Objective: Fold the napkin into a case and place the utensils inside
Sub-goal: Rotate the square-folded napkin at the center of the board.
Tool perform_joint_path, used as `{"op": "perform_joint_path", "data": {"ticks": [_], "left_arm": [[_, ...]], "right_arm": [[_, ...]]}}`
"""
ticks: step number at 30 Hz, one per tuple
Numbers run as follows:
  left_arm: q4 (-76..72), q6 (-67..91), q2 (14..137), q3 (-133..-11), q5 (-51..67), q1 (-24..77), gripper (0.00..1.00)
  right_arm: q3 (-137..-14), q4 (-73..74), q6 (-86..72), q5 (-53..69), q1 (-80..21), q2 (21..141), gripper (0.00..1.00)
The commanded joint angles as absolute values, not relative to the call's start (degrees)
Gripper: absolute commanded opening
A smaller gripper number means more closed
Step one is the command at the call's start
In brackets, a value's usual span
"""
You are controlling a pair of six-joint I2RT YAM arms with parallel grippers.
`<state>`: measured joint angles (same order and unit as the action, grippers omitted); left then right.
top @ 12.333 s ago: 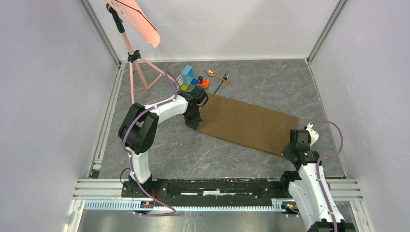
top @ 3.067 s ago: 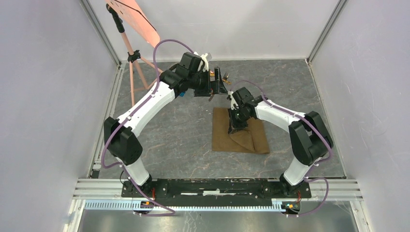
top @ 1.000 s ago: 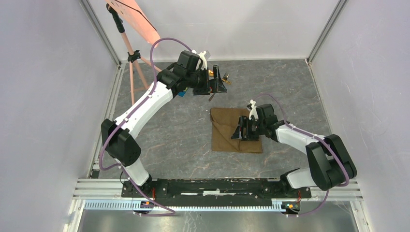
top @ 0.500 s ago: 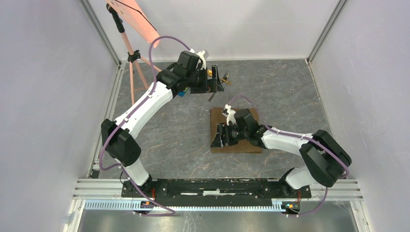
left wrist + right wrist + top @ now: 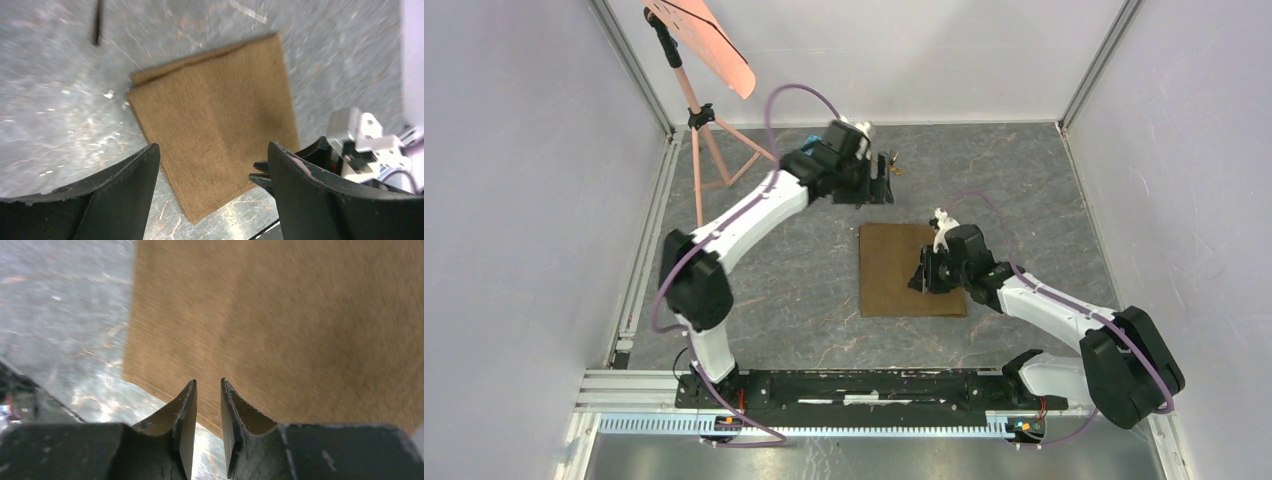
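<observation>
Your napkin (image 5: pixel 912 270) lies folded flat mid-table. The fork (image 5: pixel 97 25) sits at its 12 o'clock, by your wide-spread left gripper (image 5: pixel 212 150). Your right gripper (image 5: pixel 208 382), at 3 o'clock, shows a thin gap and holds nothing. Pinch only the top layer.

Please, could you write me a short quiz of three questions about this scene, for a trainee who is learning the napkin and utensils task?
1. True or false: the left pincer is holding a utensil.
2. What lies under the right pincer? A) the napkin B) the fork C) a toy block
3. Fill in: the ___ arm reaches toward the far edge of the table.
Key: 1 false, its jaws stand wide open and empty; 2 A; 3 left.
</observation>
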<state>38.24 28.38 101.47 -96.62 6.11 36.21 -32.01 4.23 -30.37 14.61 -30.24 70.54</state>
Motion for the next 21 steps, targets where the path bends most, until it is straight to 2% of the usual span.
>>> {"op": "perform_joint_path", "data": {"ticks": [1, 7, 11, 14, 17, 19, 21], "left_arm": [[38.4, 25.7, 110.9, -97.2, 8.3, 41.0, 0.84], [36.3, 29.2, 113.6, -94.8, 11.7, 42.9, 0.86], [33.6, 32.5, 114.4, -92.9, 16.0, 43.0, 0.86], [32.3, 34.6, 115.8, -92.4, 18.4, 43.0, 0.84], [30.8, 35.2, 117.4, -92.9, 18.4, 43.6, 0.79], [30.6, 34.6, 120.0, -94.6, 19.2, 44.2, 0.74], [32.2, 33.9, 123.1, -97.8, 19.6, 44.5, 0.7]], "right_arm": [[-28.7, 11.8, -27.3, 6.5, -30.5, 69.4, 0.28], [-27.8, 19.9, -21.8, -12.8, -18.9, 72.1, 0.29], [-37.1, 17.2, -15.6, -23.3, -17.4, 77.0, 0.36], [-44.9, 17.2, -11.0, -14.7, -17.4, 78.6, 0.47], [-45.0, 16.3, -10.0, -5.5, -17.3, 75.7, 0.61], [-43.8, 16.6, -9.9, -0.9, -16.3, 75.0, 0.61], [-41.7, 15.3, -10.3, 4.9, -14.7, 74.6, 0.57]]}}
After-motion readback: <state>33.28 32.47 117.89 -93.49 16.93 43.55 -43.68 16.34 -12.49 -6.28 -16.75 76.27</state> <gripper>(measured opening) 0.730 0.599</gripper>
